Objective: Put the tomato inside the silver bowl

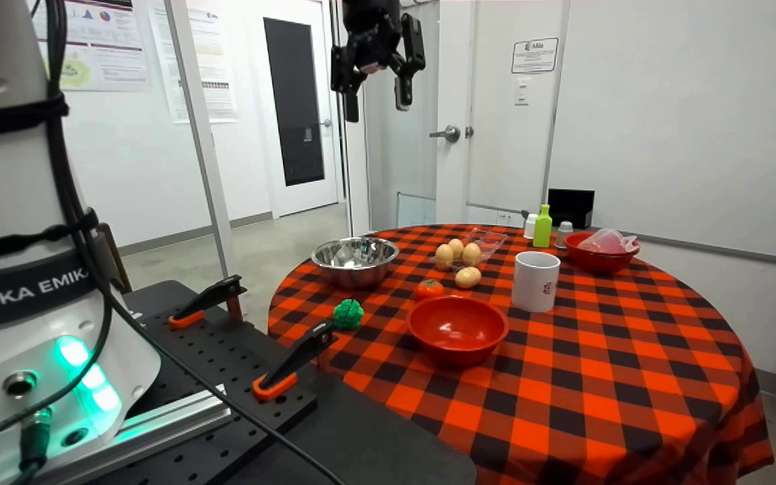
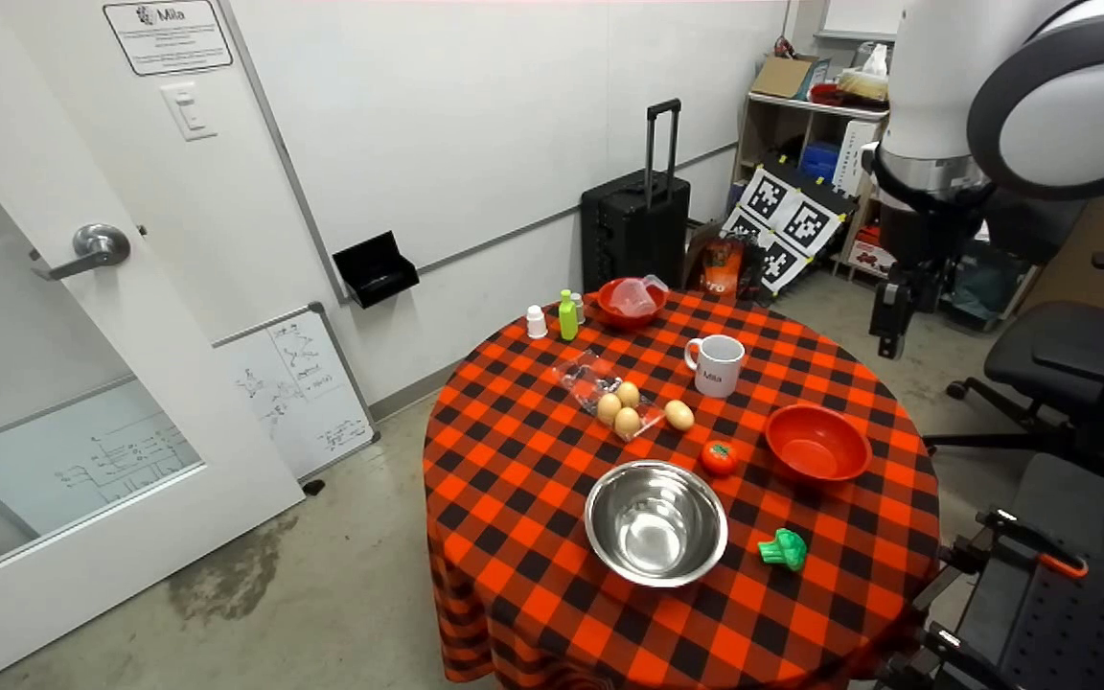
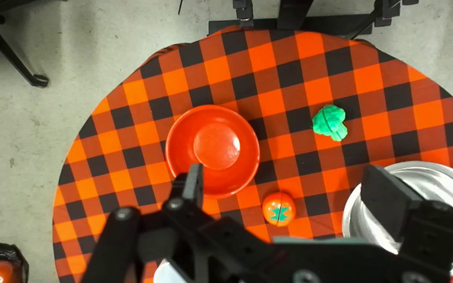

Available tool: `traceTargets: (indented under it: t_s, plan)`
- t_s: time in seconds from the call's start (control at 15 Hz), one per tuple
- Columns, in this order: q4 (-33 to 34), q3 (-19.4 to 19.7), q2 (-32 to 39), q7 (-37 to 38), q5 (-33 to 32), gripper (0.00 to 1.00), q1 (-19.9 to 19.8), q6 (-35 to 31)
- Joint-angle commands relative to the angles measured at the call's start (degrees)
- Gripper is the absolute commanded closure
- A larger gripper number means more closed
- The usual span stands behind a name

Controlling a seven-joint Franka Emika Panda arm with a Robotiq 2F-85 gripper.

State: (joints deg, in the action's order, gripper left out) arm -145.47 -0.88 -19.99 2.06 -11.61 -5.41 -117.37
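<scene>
The gripper [image 1: 377, 102] is being held high above a round table [image 1: 630, 364], its fingers [image 3: 194, 184] being spread wide apart. The table is being covered by a red-and-black checked tablecloth [image 2: 504, 479]. On the cloth, the toy tomato [image 2: 719, 459] is being shown outside the silver bowl [image 2: 655, 522], its green leaf mark being turned upward; it is being flanked by that bowl and a red bowl [image 2: 816, 444], apart from both and nearer to the red one. In the wrist view, the silver bowl is being partly hidden by one finger, while the edge of the red bowl is being overlapped by the other. Near the silver bowl, a green toy broccoli [image 2: 784, 550] is being seen. Three brown eggs [image 2: 627, 423] are being held in a clear plastic carton [image 2: 583, 379], with a single egg [image 2: 678, 415] being seen just beside it. A white mug [image 2: 719, 367] is being shown upright in both exterior views. A lime-green bottle [image 2: 567, 319] is being flanked by a white shaker [image 2: 536, 323] and a grey-topped shaker [image 1: 564, 234], and a translucent plastic item [image 1: 606, 241] is being held in a second red bowl [image 1: 598, 261].
</scene>
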Motion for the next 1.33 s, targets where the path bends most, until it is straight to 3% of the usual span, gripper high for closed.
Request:
traceTargets:
  t_s: [0.0, 0.73, 1.07, 1.27]
  plan:
    - [2.2, 1.1, 6.9, -1.2, -1.4, 0.0, 0.6, -4.7]
    - [7.3, 3.8, 26.5, -8.4, 4.1, 0.0, 0.5, -26.0]
    - [13.0, 2.1, 35.9, -14.6, 12.1, 0.0, -0.3, -27.8]
    - [16.9, 1.0, 40.8, -15.5, 13.2, 0.0, -0.3, -27.2]
